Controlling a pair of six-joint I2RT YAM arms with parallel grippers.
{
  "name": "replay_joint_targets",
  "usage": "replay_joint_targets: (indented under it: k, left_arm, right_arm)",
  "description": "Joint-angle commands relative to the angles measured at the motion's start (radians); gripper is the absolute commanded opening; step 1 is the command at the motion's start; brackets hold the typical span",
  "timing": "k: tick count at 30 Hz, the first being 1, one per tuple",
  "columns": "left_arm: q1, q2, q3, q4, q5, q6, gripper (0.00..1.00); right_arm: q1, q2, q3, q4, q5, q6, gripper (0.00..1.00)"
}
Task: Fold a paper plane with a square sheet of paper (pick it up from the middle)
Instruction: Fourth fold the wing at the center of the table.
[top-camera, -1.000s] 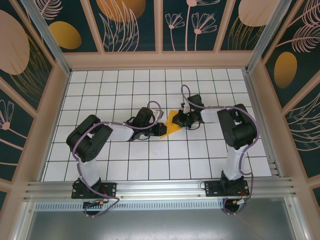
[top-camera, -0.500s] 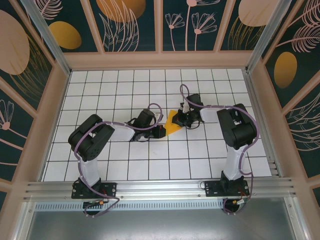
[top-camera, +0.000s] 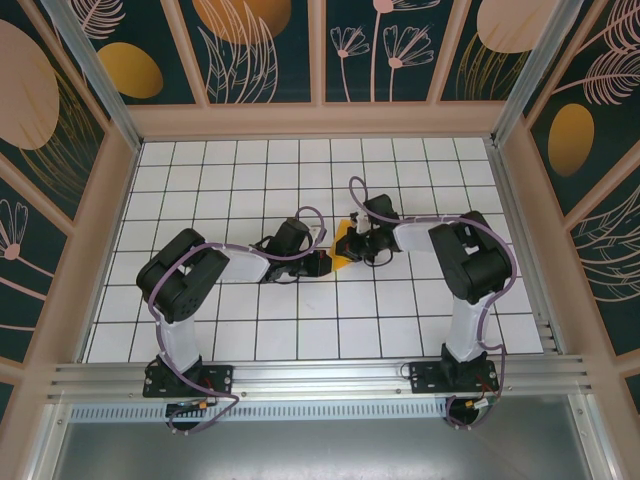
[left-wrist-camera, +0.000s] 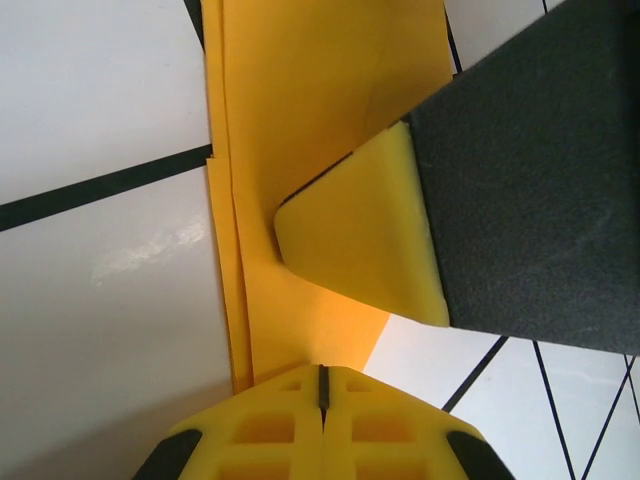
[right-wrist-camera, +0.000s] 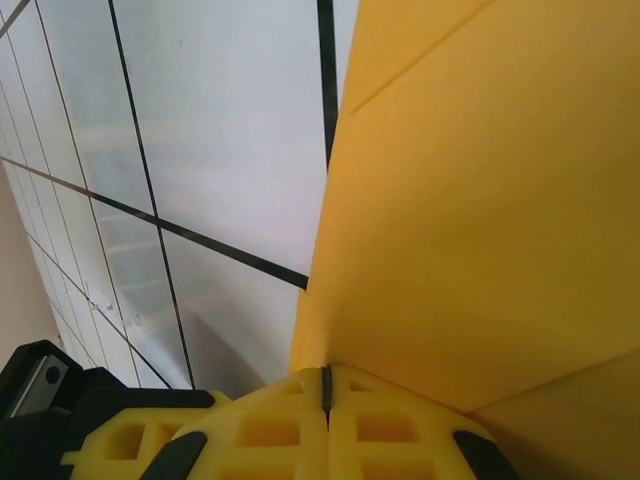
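This looks like a robot test booth in a lab. Under the left gripper (top-camera: 325, 262) and the right gripper (top-camera: 352, 246) lies a white table (top-camera: 200, 330) ruled in black squares. Painted flower panels (top-camera: 270, 50) wall it in beyond them, and behind them the two arms (top-camera: 180, 285) are bolted to a metal rail (top-camera: 320, 378).

My orange-yellow sheet of paper (top-camera: 342, 251) lies folded narrow (layered edges, diagonal crease) on the white grid (top-camera: 250, 180).
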Motion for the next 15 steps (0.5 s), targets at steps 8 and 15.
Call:
replay_joint_targets:
  k: [8,15]
  left_arm:
    - [-0.002,0.043,-0.011,-0.085,-0.06,-0.011,0.0]
    - [-0.003,0.048,-0.026,-0.134,-0.03,-0.016,0.0]
  right_arm:
    - [0.002,0.011,0.014,-0.097,0.089,-0.027,0.03]
    - [-0.105,0.059,0.054,-0.086,0.092,-0.049,0.03]
